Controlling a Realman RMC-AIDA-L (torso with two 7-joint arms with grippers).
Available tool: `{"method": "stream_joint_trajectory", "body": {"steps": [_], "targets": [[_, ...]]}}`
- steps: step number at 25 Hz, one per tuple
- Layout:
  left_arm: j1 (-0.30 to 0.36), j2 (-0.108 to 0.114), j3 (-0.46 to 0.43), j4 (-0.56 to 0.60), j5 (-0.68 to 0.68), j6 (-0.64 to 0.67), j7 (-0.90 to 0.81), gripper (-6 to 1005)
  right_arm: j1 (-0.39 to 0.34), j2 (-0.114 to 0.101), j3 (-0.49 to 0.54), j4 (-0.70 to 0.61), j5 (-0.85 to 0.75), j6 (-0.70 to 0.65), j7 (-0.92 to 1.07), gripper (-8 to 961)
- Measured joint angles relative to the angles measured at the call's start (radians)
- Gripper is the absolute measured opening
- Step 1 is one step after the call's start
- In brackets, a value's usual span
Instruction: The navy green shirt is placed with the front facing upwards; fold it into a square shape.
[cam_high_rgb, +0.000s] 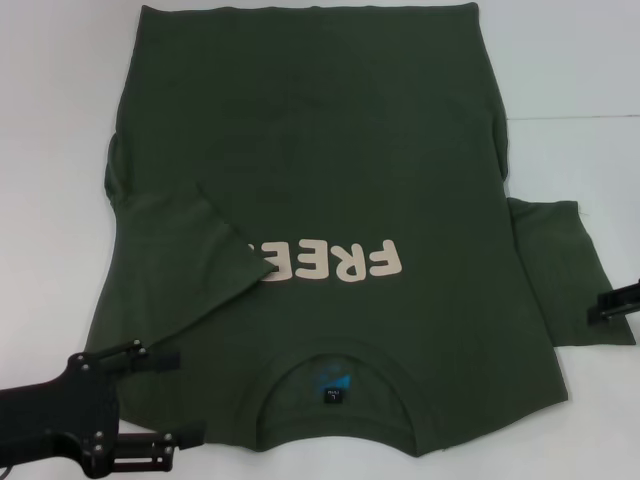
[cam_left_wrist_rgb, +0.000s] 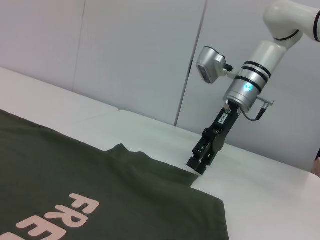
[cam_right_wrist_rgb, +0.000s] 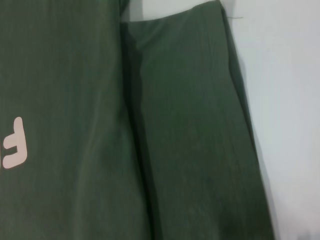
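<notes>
The navy green shirt (cam_high_rgb: 330, 150) lies flat on the white table, front up, with its collar and neck label (cam_high_rgb: 332, 395) at the near edge. Its left sleeve (cam_high_rgb: 190, 250) is folded inward over the chest and covers the end of the cream lettering (cam_high_rgb: 335, 262). The right sleeve (cam_high_rgb: 560, 270) lies spread out to the side. My left gripper (cam_high_rgb: 188, 395) is open beside the near-left shoulder corner, holding nothing. My right gripper (cam_high_rgb: 598, 305) sits at the outer edge of the right sleeve. In the left wrist view the right gripper (cam_left_wrist_rgb: 197, 167) points down onto that sleeve (cam_left_wrist_rgb: 150, 167).
White table surface (cam_high_rgb: 50, 120) shows on both sides of the shirt, with a seam line (cam_high_rgb: 580, 117) at the far right. Pale wall panels (cam_left_wrist_rgb: 125, 55) stand behind the table.
</notes>
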Motion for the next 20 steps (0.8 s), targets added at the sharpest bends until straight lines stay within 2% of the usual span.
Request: {"method": "stream_joint_trajectory", "body": {"steps": [20], "targets": [[-0.005, 0.002, 0.000, 0.000, 0.000, 0.000, 0.000, 932, 0.004, 0.008, -0.014, 0.007, 0.000, 0.037, -0.003, 916]]}}
